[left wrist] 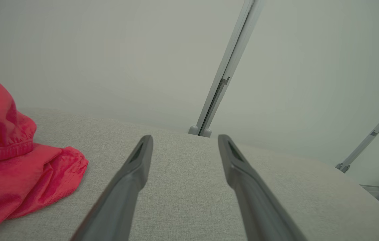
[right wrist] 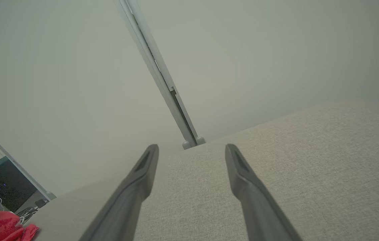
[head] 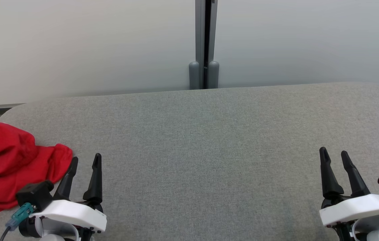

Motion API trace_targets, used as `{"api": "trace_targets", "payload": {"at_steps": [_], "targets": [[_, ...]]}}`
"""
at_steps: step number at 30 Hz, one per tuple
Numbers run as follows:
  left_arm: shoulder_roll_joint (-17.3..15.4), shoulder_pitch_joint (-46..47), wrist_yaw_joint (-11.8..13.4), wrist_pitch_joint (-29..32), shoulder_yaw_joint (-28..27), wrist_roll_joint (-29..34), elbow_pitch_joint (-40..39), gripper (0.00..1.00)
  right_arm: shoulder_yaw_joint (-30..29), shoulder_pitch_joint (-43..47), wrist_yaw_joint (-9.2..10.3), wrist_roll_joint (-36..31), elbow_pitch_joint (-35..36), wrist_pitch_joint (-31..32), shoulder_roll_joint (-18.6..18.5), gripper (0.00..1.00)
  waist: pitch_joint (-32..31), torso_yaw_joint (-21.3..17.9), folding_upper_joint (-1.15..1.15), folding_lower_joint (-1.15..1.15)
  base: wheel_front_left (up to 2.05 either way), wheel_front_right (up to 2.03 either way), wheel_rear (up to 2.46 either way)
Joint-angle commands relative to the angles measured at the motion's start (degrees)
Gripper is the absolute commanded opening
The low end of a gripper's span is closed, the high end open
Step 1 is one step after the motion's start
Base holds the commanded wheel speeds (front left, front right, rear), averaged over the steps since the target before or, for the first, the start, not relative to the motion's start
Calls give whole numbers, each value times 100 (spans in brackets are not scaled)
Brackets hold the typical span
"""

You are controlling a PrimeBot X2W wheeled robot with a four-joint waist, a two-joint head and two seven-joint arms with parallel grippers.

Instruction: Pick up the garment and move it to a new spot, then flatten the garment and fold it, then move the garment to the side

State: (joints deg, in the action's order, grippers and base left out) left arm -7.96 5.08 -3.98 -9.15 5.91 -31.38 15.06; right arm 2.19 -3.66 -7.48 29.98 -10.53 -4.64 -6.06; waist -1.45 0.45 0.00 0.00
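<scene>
**Opening step not yet begun: garment untouched, both hands empty**

The task appears to stand at its very start. The red garment (head: 8, 160) lies in a crumpled heap at the left end of the bench (head: 202, 140), far to the left of the grey post (head: 204, 40) that rises behind the bench's far edge, and on the robot's side of it. Part of the heap runs off the head view's left edge. Nothing about it looks flattened or folded, and neither hand touches it.

The left hand (head: 86, 157) sits low over the bench, left of the post and closer to it than the garment is. Its two fingers point toward the far edge and are spread wide, with bare bench cloth between them. Its outer finger is just beside the garment's nearest fold, and the left wrist view shows a gap between them. The right hand (head: 333, 151) sits about as far to the right of the post as the left hand does to the left. It has the same low, forward-pointing pose, with its jaws wide apart and holding nothing.

The next move probably falls to the left arm. It would need to swing away from the post, bring its open fingers over a raised fold and close on enough cloth to lift the heap. From there it would carry the heap toward the open stretch of bench in front of the post. The loose folds may slip or drag if the pinch is shallow.
</scene>
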Motion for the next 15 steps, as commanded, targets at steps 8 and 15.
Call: {"api": "trace_targets", "payload": {"at_steps": [8, 15], "targets": [[-57, 24, 46, -146, 71, 552, 99, 100, -3, 46, -2, -562, -10, -76, 7, 100, -24, 3, 0, 0, 0, 0, 0], [-65, 37, 63, -236, 110, 908, 239, 100, 51, 69, -2, -903, 4, -88, 15, 100, -45, 6, 0, 0, 0, 0, 0]]}}
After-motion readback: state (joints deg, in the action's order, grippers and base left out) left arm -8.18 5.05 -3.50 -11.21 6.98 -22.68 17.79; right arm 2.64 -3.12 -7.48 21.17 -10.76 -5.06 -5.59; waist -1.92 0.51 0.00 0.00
